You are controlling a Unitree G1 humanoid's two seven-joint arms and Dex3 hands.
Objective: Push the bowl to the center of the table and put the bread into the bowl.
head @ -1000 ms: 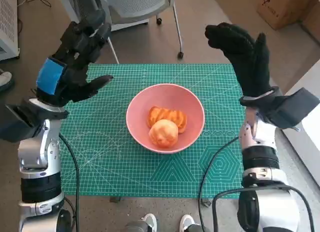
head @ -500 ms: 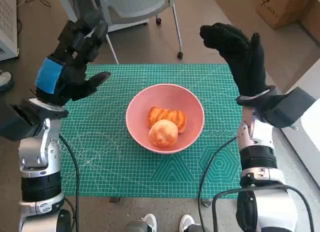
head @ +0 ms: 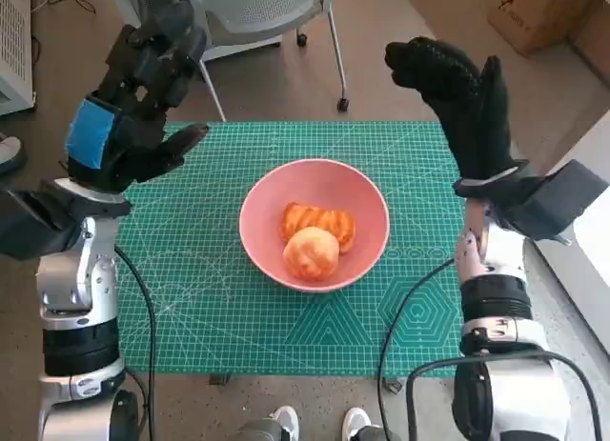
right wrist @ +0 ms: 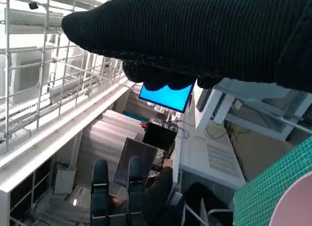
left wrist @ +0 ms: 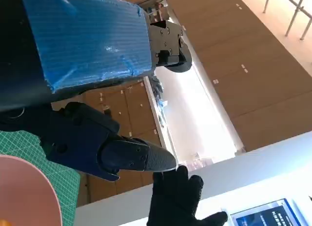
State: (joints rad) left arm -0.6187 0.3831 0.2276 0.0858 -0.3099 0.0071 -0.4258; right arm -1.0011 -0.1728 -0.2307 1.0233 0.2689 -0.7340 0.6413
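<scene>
Pink bowl (head: 315,224) sits mid-desk (head: 191,298) w/ two bread pieces (head: 317,239) inside; task looks done. Both robot hands, left (head: 133,117) & right (head: 462,103), empty, fingers spread, have stayed at about the same height since a sec ago.

One pink bowl (head: 315,223) sits on one green cutting mat (head: 191,270). Two pieces of bread (head: 317,236) lie in the bowl. One chair (head: 257,12) stands beyond the far edge. One cardboard box (head: 538,12) is at far right.
</scene>
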